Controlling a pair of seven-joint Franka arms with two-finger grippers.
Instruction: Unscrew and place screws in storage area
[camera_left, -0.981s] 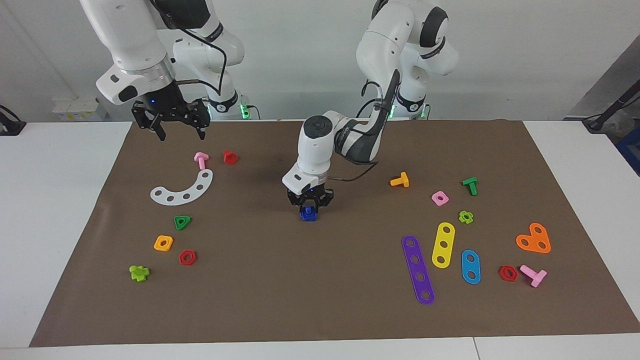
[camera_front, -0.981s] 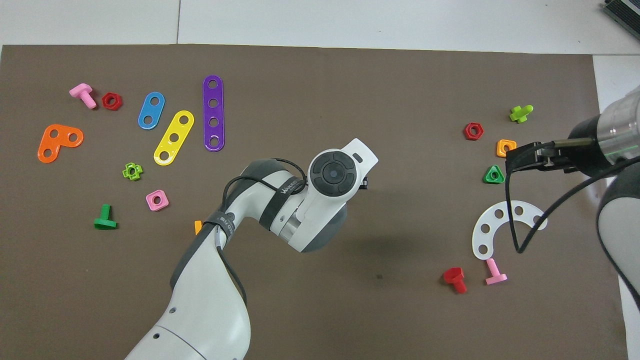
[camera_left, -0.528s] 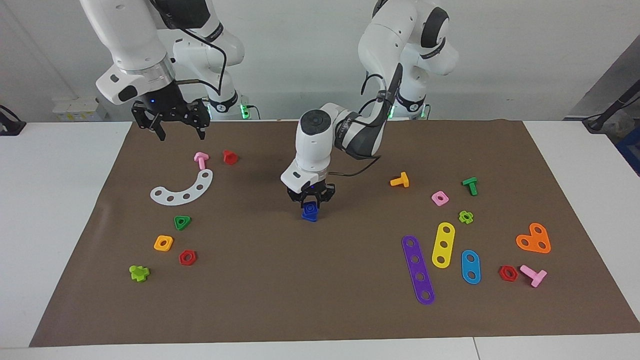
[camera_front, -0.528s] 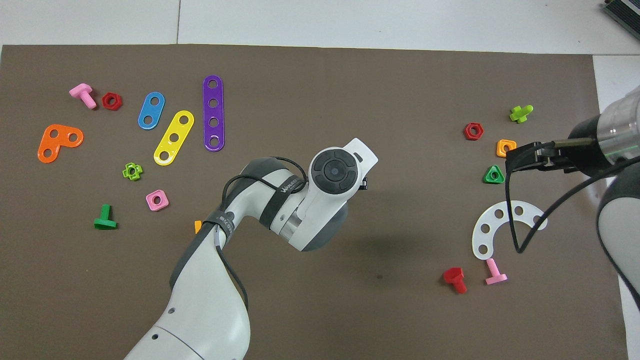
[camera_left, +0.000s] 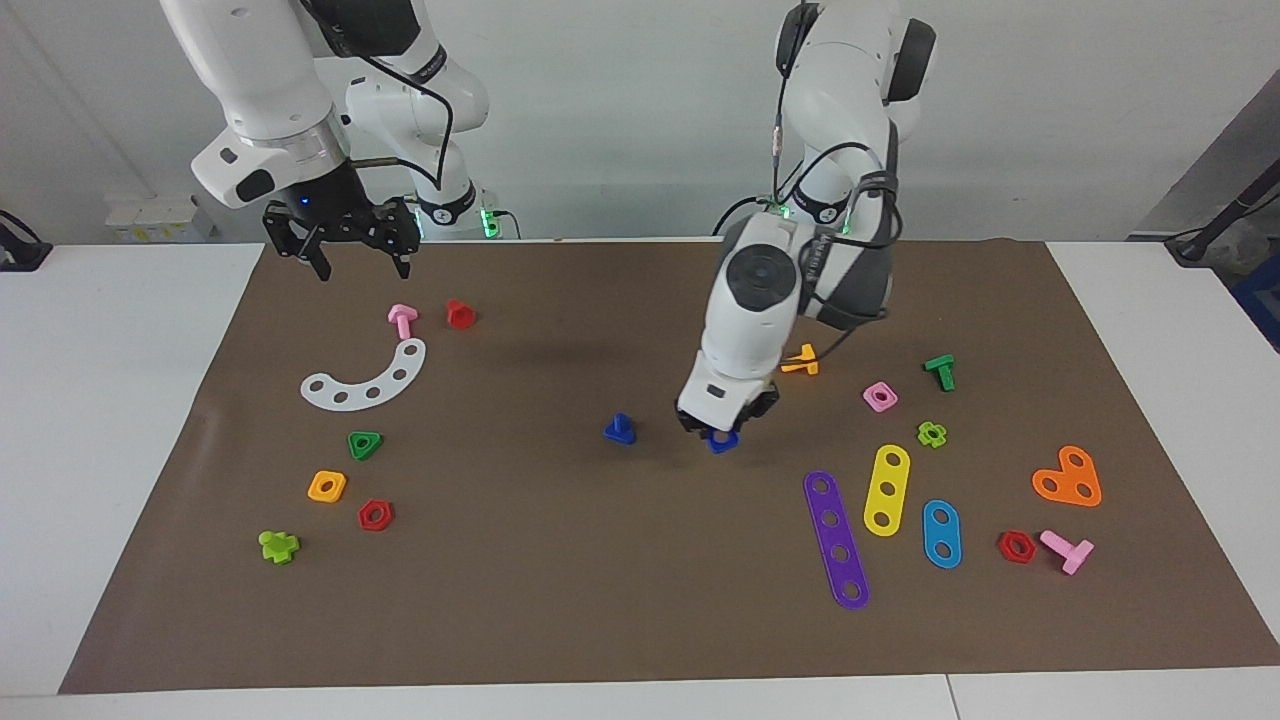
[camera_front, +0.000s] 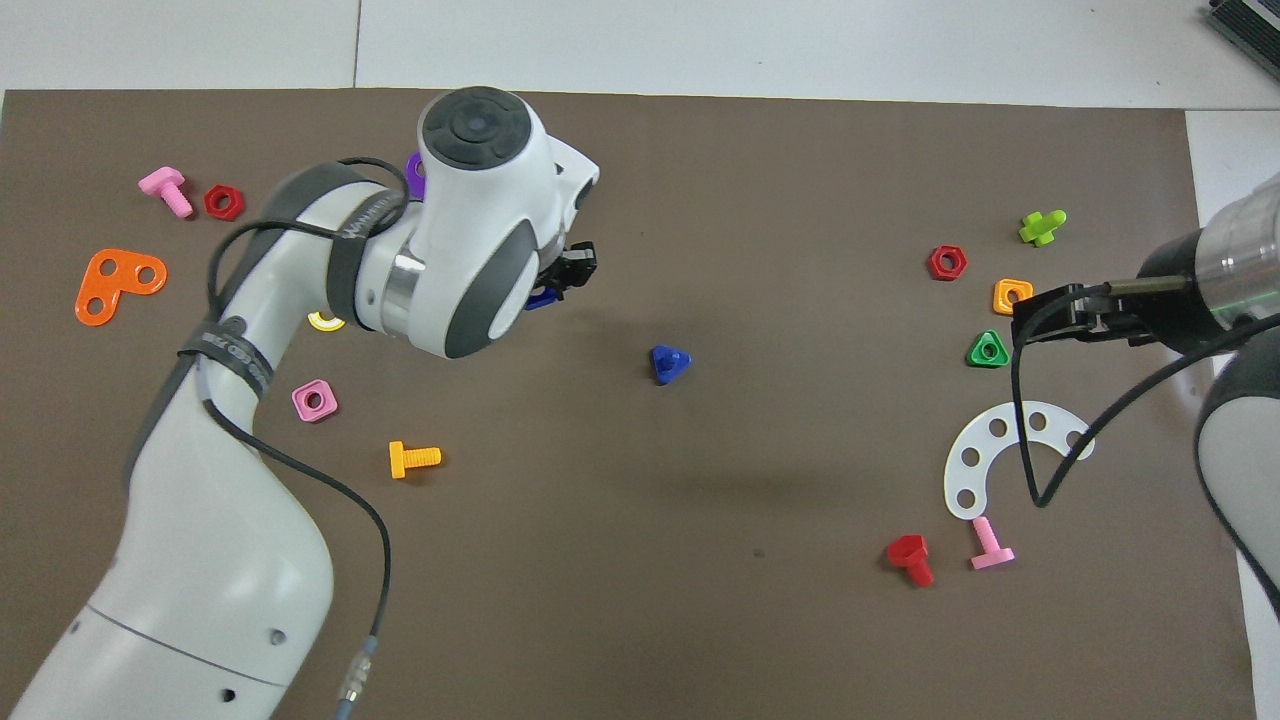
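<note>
**Desk:** What has changed in the last second?

**Me:** I swung the left gripper (camera_left: 722, 432) away from the middle of the mat (camera_left: 600, 600), toward the left arm's end. In the facing view it now hangs low, near the screw (camera_left: 620, 428) at about its 3 o'clock. Its fingers are closed narrow on the blue nut (camera_left: 722, 443). The screw stayed where it was. It stands alone at mid-mat, head down and stem up, with nothing touching it.

**Desk:** What does that mean for the job?

**Me:** I judge the 2 pieces are now apart, so the unscrewing is done. What I'm carrying is the nut, though. The screw itself hasn't gone to storage yet.

**Desk:** And the other arm?

**Me:** It's waiting. The right gripper (camera_left: 345, 240) hangs wide open over the mat's edge by the robots, at about 11 o'clock from the pink screw (camera_left: 402, 320) in the facing view.

**Desk:** Is there anything you can't read?

**Me:** I can tell that the nut is clear of the mat. From overhead, my left arm hides most of the nut. It also hides nearly all of the purple strip (camera_left: 836, 540) and the yellow strip (camera_front: 325, 321). In the facing view the arm cuts off part of the orange screw (camera_left: 800, 360). I can't see any marked storage area either, so I can't say which spot counts.
</note>
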